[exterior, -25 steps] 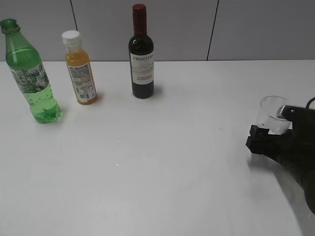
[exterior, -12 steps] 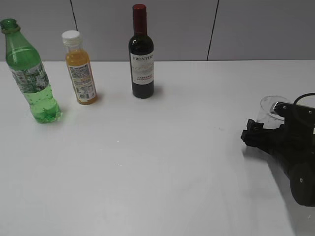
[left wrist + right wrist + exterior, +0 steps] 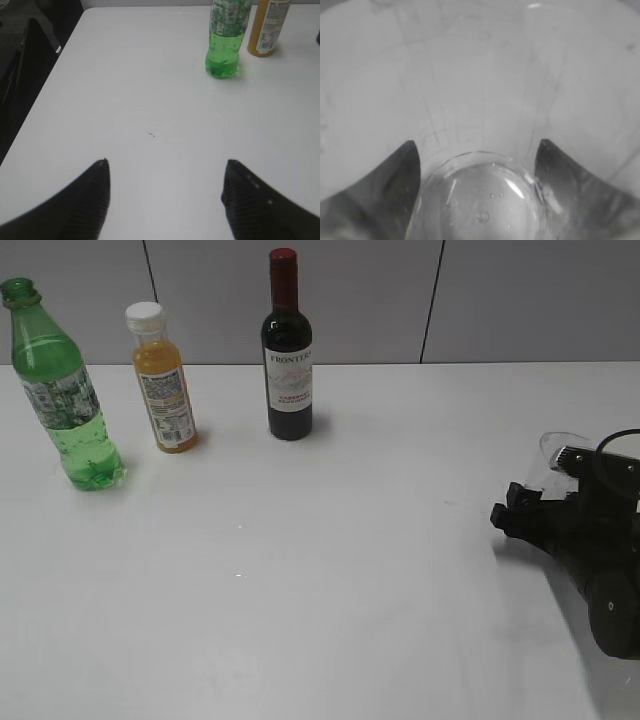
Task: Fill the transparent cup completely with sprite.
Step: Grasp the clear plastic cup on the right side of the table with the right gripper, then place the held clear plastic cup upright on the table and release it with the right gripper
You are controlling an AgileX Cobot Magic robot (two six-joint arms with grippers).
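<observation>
The transparent cup (image 3: 556, 446) stands at the far right of the table, mostly hidden behind my right arm, with only its rim and part of its upper wall showing. In the right wrist view the cup (image 3: 480, 200) fills the frame, its thick base lying between the two fingers. My right gripper (image 3: 515, 508) (image 3: 477, 142) is open around the cup. The sprite (image 3: 90, 452) fills the lower part of the uncapped green bottle (image 3: 62, 390) at the far left. My left gripper (image 3: 167, 161) is open and empty over bare table, well short of the green bottle (image 3: 225, 45).
An orange juice bottle (image 3: 165, 380) with a white cap stands right of the green bottle and shows in the left wrist view (image 3: 267, 30). A dark wine bottle (image 3: 288, 350) stands at the back middle. The table's left edge (image 3: 55, 65) drops to a dark floor.
My right gripper has pushed forward around the cup, and the arm now hides most of it. The cup's rim has shifted slightly right. The bottles have not moved.
</observation>
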